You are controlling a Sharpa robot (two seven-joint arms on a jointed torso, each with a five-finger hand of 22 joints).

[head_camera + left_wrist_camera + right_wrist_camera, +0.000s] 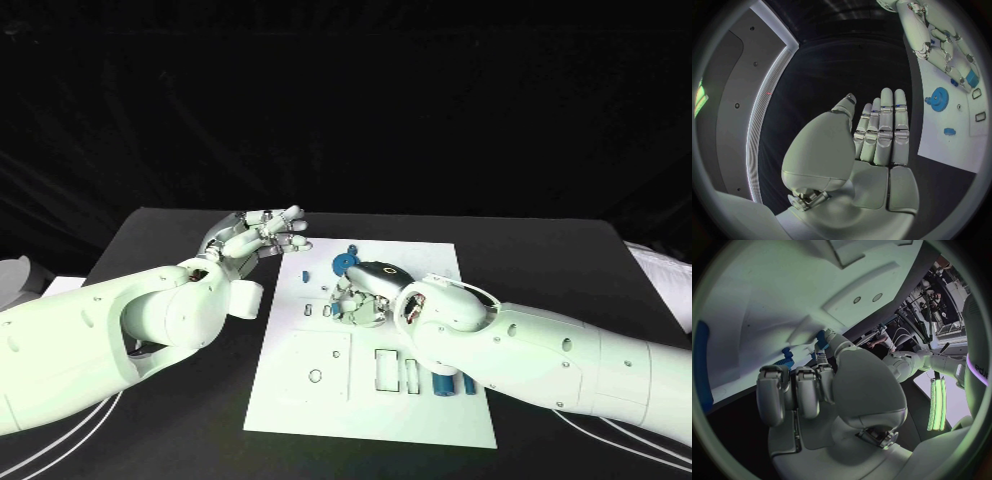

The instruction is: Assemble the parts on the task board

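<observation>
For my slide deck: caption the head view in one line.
Right hand works over the white task board near a blue gear, while the left hand hovers open beside the board.

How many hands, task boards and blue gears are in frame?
Hands: 2, left hand and right hand
Task board: 1
Blue gear: 1
Total: 4

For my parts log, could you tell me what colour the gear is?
Blue gear; clearest in the left wrist view.
</observation>
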